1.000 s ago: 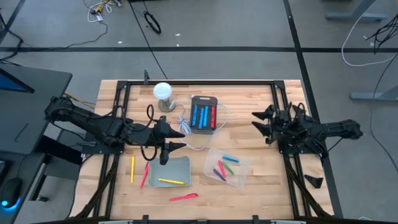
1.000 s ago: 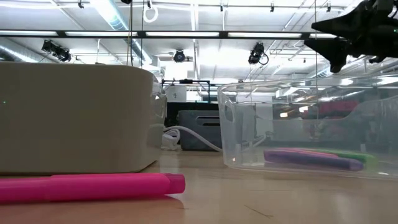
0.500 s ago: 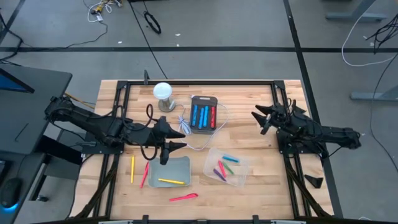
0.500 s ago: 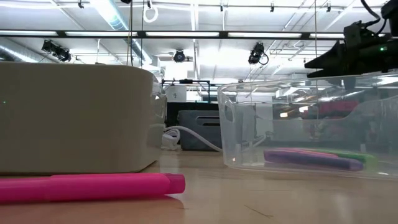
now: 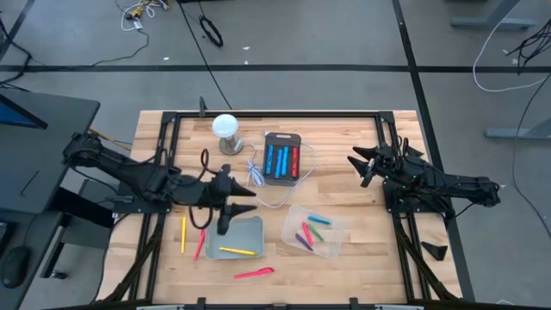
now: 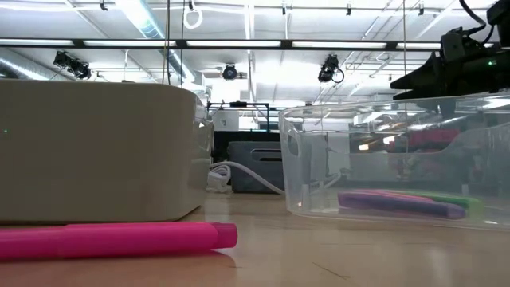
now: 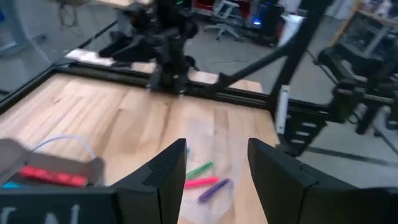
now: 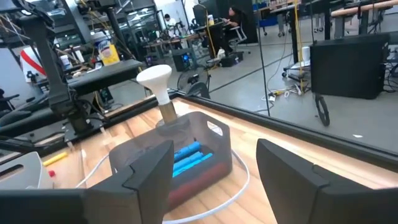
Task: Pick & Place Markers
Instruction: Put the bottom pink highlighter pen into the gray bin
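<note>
Markers lie scattered. A yellow one [image 5: 183,232] and a red one [image 5: 201,241] rest on the wood at the left, and a pink one [image 5: 254,274] [image 6: 119,239] lies near the front edge. Another yellow marker [image 5: 237,251] lies in the grey tray [image 5: 255,226]. Several more sit in the clear container [image 5: 331,226], and blue and red ones in the dark bin [image 5: 282,159]. My left gripper [image 5: 237,207] [image 7: 216,155] hangs open and empty above the tray's far right corner. My right gripper [image 5: 355,164] [image 8: 214,162] is open, empty and level at the right.
A white round-topped stand [image 5: 226,129] and a white cable [image 5: 254,176] are beside the dark bin at the back. A black frame [image 5: 275,113] runs along the table's edges. Bare wood lies between the dark bin and my right gripper.
My right gripper has sunk lower and shifted sideways, then kept still. Its fingers have stayed open. No marker has moved.
</note>
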Robot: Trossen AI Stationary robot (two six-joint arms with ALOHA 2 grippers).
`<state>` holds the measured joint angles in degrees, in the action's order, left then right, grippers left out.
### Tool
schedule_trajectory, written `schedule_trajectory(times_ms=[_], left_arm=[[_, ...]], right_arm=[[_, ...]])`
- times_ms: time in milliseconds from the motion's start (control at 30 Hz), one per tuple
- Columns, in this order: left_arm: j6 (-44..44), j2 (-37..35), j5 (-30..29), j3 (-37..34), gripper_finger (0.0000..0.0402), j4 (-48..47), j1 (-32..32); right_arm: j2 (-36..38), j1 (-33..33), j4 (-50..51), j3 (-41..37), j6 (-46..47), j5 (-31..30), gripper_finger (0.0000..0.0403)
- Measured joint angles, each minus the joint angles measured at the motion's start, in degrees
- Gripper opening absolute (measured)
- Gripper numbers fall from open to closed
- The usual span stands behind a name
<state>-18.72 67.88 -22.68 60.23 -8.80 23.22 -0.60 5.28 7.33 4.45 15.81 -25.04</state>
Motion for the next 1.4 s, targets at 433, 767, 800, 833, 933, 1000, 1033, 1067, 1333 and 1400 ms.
schedule_trajectory(times_ms=[433,767,800,833,933,1000,1033,1067,1333,1400], left_arm=[[-6.2,8.5,1.9,17.5,0.0179,-28.1,9.0],[-18.2,18.7,4.8,31.5,0.0179,-44.2,10.6],[-20.8,19.7,6.0,32.6,0.0179,-46.3,10.8],[-23.4,20.8,7.3,33.8,0.0179,-48.7,10.8],[-27.7,24.5,11.0,36.6,0.0179,-52.6,11.1],[-28.6,26.6,12.0,38.3,0.0179,-52.8,11.8],[-28.5,27.7,12.3,39.2,0.0179,-52.6,12.2],[-28.4,28.7,12.3,40.0,0.0179,-52.6,12.7],[-32.8,35.9,12.6,40.6,0.0179,-53.7,16.2],[-33.4,37.9,12.6,40.6,0.0179,-53.3,16.3]], right_arm=[[0.0,0.0,-0.4,0.0,0.0,0.0,0.0231],[0.0,0.0,-0.9,0.0,0.0,0.0,0.0231],[0.0,0.0,-0.9,0.0,0.0,0.0,0.0231],[0.0,0.0,-0.9,0.0,0.0,0.0,0.0231],[0.0,0.0,-0.9,0.0,0.0,0.0,0.0231],[0.0,0.0,-0.9,0.0,0.0,0.0,0.0231],[0.0,0.0,-0.9,0.0,0.0,0.0,0.0231],[0.0,0.0,-0.9,0.0,0.0,0.0,0.0231],[0.0,0.0,-0.9,0.0,0.0,0.0,0.0231],[0.0,0.0,-0.9,0.0,0.0,0.0,0.0231]])
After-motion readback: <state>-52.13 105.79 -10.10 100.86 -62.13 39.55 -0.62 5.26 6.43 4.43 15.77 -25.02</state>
